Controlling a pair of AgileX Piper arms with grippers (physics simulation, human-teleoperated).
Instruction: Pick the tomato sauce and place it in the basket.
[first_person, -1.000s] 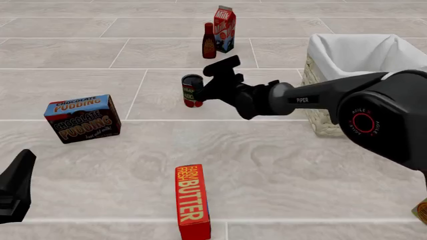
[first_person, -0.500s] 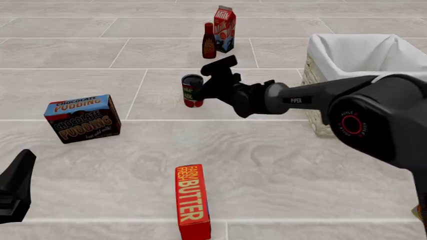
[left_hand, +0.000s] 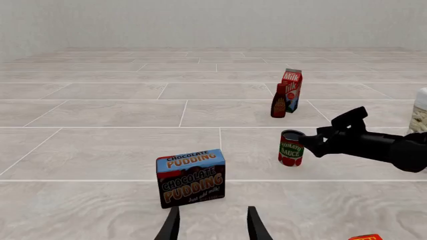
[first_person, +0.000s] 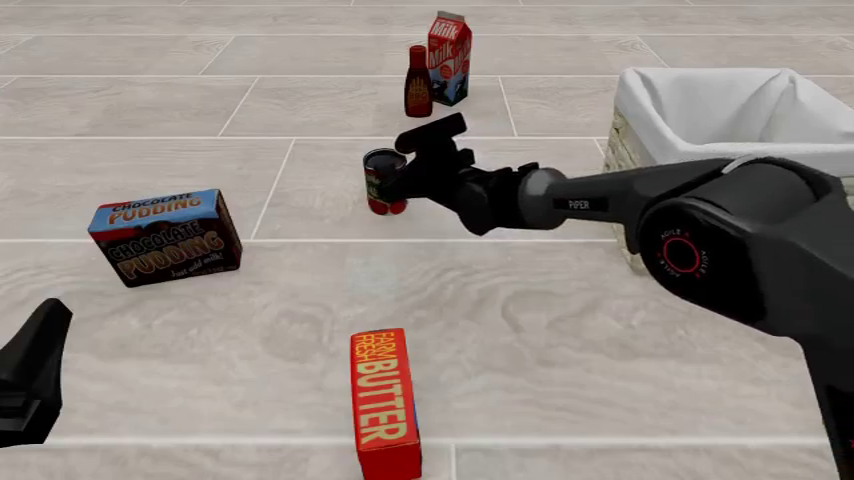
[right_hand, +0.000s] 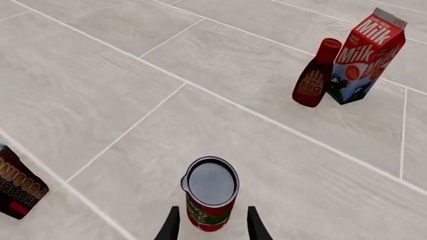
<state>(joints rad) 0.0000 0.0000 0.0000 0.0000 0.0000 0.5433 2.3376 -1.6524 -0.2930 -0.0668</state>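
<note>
Tomato sauce (right_hand: 211, 192) sits between my right jaws (right_hand: 209, 224), which are spread apart on either side of it, arm stretched flat from frame right. Left jaws (left_hand: 212, 225) apart, empty.

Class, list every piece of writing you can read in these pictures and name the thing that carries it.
"CHOCOLATE PUDDING": pudding box; small line beneath, too small.
"FARM FRESH BUTTER": butter pack.
"Milk": milk carton; other print blurred.
"BBQ": dark red bottle.
"TOMATO SAUCE": tomato sauce.
"PIPER": right arm.
"AGILE X": ring on that arm's joint, barely legible.
</note>
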